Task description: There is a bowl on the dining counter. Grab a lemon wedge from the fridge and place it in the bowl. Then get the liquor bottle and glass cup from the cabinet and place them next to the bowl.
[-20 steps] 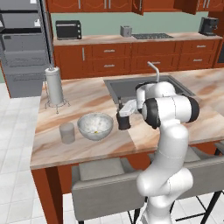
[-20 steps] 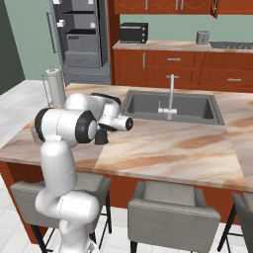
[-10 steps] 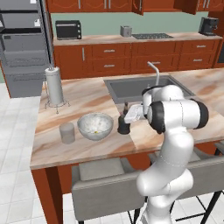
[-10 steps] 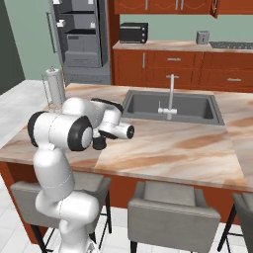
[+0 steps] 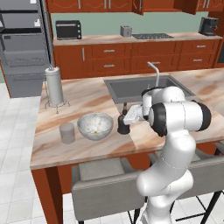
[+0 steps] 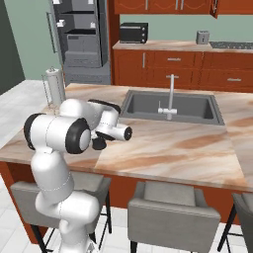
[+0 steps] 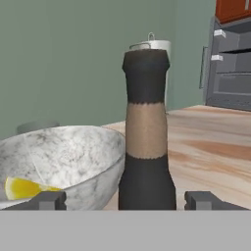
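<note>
The liquor bottle [image 7: 146, 137] is being left upright on the dining counter [image 5: 87, 144], just beside the bowl [image 7: 63, 157] where the lemon wedge [image 7: 22, 188] is lying. The gripper [image 7: 126, 200] is being held spread, its fingertips [image 7: 49, 200] apart on either side of the bottle's base. The glass cup [image 5: 67, 133] is being kept at the bowl's other side.

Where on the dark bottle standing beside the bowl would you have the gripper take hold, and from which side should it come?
Grip the bottle around its narrower tan middle band, coming level from the side away from the bowl. The bottle stands upright on the counter, and the bowl's rim sits close against its lower body, so that side is crowded. The open gripper already faces it.
</note>
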